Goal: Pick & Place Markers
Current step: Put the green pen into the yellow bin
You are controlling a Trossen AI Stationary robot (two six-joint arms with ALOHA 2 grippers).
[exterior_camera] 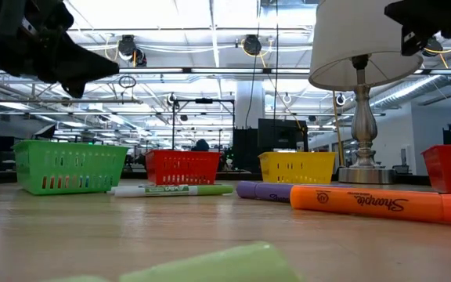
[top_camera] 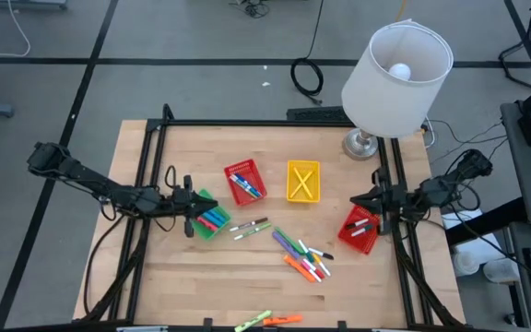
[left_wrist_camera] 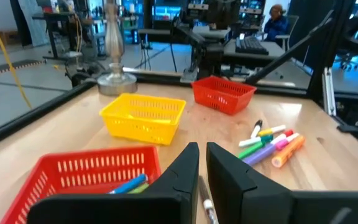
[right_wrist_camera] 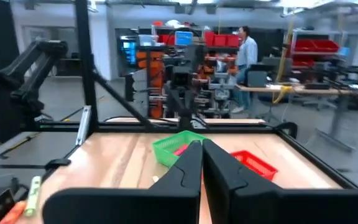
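**Low view check-in: both claws up and empty, loose markers mostly in the middle**

Low view first: an orange marker point(exterior_camera: 382, 205) lies near the front, long axis running across the picture, with a purple one point(exterior_camera: 263, 190) and a green-and-white one point(exterior_camera: 171, 189) just behind it. Further back sit the green basket point(exterior_camera: 69, 166), a red basket point(exterior_camera: 182, 166) and the yellow basket point(exterior_camera: 297, 166), then the lamp point(exterior_camera: 364, 94).

From above, the main pile of markers point(top_camera: 304, 258) is scattered on the table point(top_camera: 155, 286) between the two arms, mostly lying diagonally. A few more sit at the front edge point(top_camera: 267, 320), very close to dropping off.

The left claw point(top_camera: 189, 207) hovers at the green basket, fingers nearly together with a thin slit, holding nothing. The right claw point(top_camera: 378, 210) is pinched shut and empty, over the other red basket point(top_camera: 360, 230) by the right edge.

The pile lies inward from both claws, a bit nearer the right one, probably. Open wood surrounds it, so there's room to approach; the frame rails on both sides are the tight spots.
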